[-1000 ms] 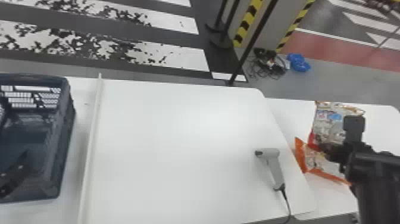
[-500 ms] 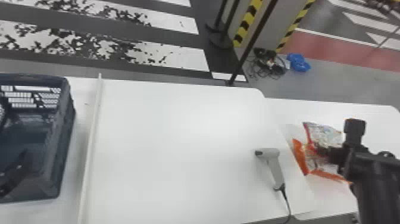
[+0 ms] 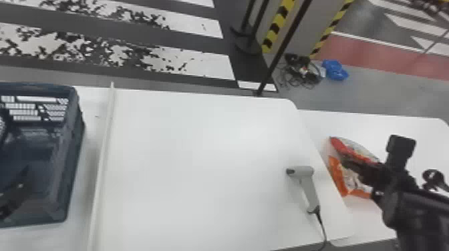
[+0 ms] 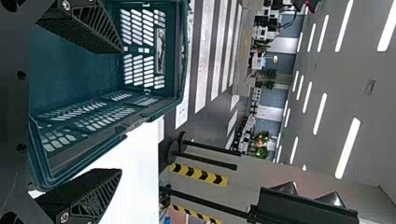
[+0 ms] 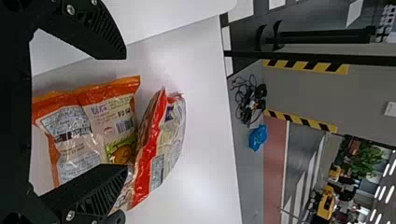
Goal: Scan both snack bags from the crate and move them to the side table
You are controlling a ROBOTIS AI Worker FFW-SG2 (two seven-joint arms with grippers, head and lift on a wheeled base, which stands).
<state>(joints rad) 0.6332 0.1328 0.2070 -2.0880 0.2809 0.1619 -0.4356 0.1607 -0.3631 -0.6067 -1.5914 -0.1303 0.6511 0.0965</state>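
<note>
At my two o'clock, my right gripper (image 3: pixel 350 163) is spread wide, pinching nothing, by both snack bags on the side table (image 3: pixel 384 123): the orange bag (image 5: pixel 105 123) and the red-striped bag (image 5: pixel 161 147) just beside it. My left gripper (image 3: pixel 20 187), also spread, is at the crate (image 3: pixel 65 173), ten o'clock. The scanner (image 3: pixel 310 190) lies toward one o'clock.

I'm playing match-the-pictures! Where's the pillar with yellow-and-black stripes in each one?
Head view: striped pillar stands behind the white table, right of the middle.
Left wrist view: striped pillar lies sideways, beyond the crate.
Right wrist view: striped pillar lies sideways, beyond the orange snack bag.
Shared landmark: black pole, in front of the pillar.
</note>
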